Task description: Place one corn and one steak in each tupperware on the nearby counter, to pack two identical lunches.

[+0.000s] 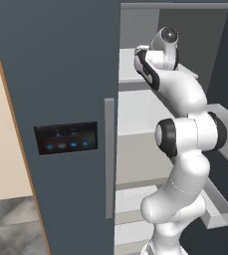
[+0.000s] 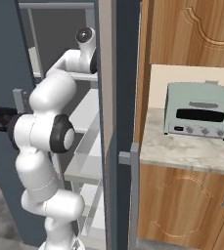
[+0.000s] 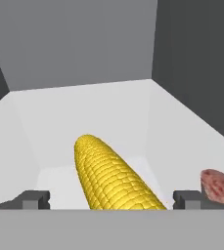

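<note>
Between the wide-apart tips of the pincer [image 3: 111, 200], on the white fridge shelf [image 3: 84, 112], lay the bumpy yellow corn cob [image 3: 111, 178], likely stiff, light and roll-prone, best gripped across its middle.

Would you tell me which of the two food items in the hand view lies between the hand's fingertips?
The yellow corn does, lying centred between the open hand's fingertips; the red steak sits off beyond the right-side fingertip.
</note>
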Motion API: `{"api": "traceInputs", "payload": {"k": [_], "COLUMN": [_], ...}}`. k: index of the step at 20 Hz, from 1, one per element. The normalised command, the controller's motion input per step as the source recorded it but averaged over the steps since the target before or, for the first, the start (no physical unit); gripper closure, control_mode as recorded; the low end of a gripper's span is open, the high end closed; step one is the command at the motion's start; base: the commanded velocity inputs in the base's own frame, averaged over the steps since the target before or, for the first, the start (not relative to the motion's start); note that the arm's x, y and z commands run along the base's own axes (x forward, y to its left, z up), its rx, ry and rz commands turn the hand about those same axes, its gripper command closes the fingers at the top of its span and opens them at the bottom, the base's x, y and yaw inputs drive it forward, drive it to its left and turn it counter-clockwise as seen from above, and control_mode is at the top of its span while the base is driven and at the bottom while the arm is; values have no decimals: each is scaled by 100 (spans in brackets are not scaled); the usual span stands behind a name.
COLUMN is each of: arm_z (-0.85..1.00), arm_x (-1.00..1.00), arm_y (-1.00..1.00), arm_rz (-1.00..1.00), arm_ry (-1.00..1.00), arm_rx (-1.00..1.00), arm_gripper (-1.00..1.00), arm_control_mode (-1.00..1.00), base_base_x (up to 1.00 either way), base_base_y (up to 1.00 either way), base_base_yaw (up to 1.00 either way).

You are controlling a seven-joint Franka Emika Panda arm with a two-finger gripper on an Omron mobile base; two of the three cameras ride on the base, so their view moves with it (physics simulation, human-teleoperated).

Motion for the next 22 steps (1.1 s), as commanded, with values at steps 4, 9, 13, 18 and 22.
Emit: {"api": "traceInputs", "payload": {"k": [4,9,13,18,22], "arm_z": [0,-3,-42,-47,-44], "arm_x": [21,8,13,21,14], "arm_y": [0,-6,0,0,3], "arm_rz": [8,12,12,12,11], "arm_ry": [9,5,0,1,13], "arm_rx": [0,-2,-16,-17,-20], "arm_gripper": [-100,-100,-100,-100,100], "arm_control_mode": [-100,-100,-100,-100,-100], "base_base_x": [0,0,0,0,0], "base_base_y": [0,0,0,0,0], "base_base_yaw": [0,0,0,0,0]}}
